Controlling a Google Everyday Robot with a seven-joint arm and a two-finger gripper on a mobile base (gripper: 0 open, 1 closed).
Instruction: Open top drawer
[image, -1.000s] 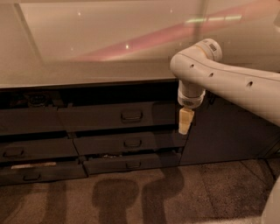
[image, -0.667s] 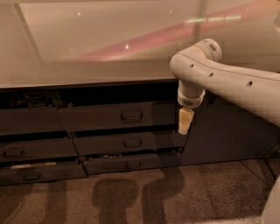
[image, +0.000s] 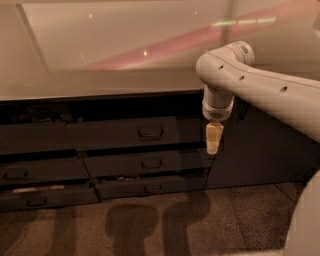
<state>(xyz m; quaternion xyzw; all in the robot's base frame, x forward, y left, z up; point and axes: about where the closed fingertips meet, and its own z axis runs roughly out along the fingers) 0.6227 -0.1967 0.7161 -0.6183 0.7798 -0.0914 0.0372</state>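
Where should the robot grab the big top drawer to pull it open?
Probably the small loop handle at the middle of the top drawer, coming straight at it from the front. The drawer front is flat, so only that loop offers a hold. The gripper hangs off to the handle's right, pointing down.

Tool (image: 214, 147) pointing down from white arm (image: 260, 87), under tabletop (image: 100, 75) edge. Just left of tool: top drawer (image: 110, 134), dark, loop handle (image: 150, 133) at centre. Lower left: two shallower drawers (image: 125, 165). Below: shadowed floor (image: 240, 220).
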